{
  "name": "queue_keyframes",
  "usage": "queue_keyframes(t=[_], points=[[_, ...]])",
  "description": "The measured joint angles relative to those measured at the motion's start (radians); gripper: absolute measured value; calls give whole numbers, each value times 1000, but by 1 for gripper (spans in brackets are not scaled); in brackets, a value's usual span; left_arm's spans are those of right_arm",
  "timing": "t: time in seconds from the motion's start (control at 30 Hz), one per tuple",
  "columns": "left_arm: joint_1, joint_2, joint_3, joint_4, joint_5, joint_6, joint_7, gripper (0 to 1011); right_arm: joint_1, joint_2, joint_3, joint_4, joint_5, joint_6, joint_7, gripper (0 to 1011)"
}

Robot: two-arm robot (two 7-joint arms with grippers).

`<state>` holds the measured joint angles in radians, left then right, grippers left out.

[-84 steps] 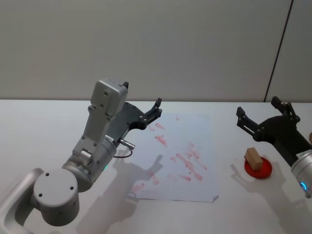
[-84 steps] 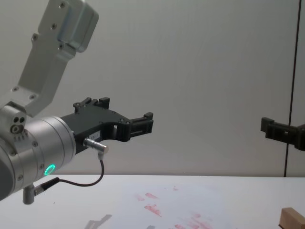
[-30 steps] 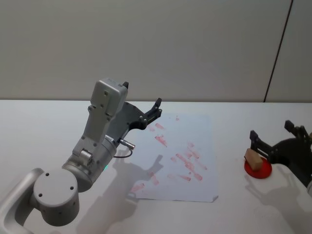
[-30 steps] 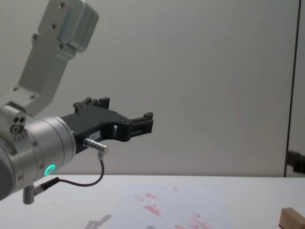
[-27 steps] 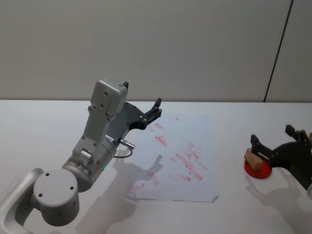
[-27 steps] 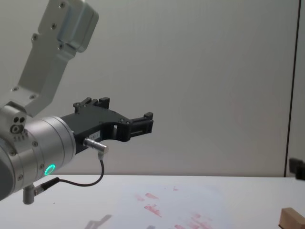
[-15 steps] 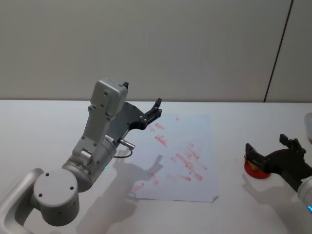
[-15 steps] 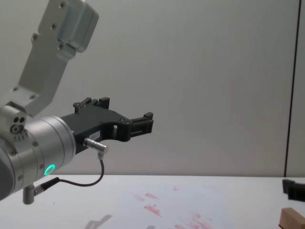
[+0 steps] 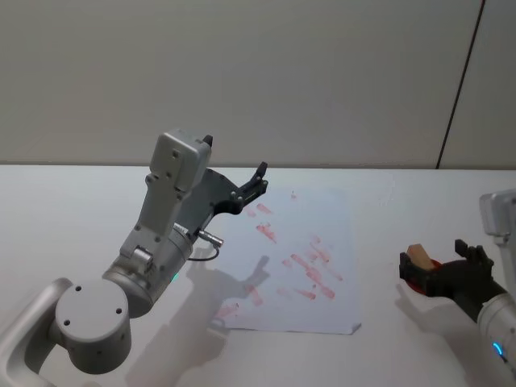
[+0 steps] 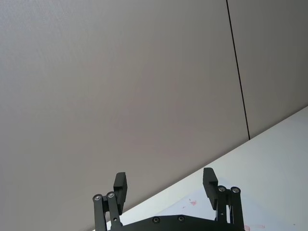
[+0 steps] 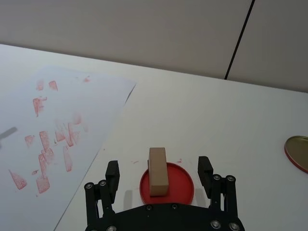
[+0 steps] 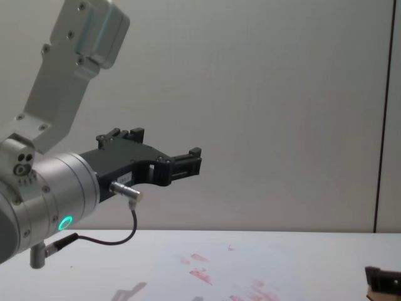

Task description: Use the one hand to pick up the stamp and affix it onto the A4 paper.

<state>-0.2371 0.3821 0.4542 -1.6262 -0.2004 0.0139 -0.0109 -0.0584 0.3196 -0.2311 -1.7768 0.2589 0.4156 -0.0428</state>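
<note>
Stamp [image 11: 158, 172] on red dish [image 11: 183, 186] — (right pincer [image 11: 159, 165] astride)

Plain grey wall [image 9: 242, 72], white table [image 9: 64, 201]

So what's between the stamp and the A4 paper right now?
In the right wrist view, both fingers of the open right gripper flank the stamp on its red pad; beyond it, bare table up to the A4 paper.

Note for you: no legible text, number, brand or sign. The red prints on the paper [image 9: 316, 227] are smudged blocks with no readable characters. The small pale label just behind the left gripper's [image 12: 195, 160] jaws is too small to read.
</note>
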Motion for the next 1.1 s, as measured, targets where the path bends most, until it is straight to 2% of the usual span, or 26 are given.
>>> queue_keyframes(t=[0.37, 1.03, 1.1], points=[[0, 0, 0, 0, 0, 0, 0, 1003, 33, -27, -7, 57, -25, 26, 11, 1001], [0, 0, 0, 0, 0, 0, 0, 1003, 80, -56, -12, 139, -65, 28, 45, 1000], [0, 0, 0, 0, 0, 0, 0, 1003, 83, -58, -12, 144, -67, 28, 47, 941]])
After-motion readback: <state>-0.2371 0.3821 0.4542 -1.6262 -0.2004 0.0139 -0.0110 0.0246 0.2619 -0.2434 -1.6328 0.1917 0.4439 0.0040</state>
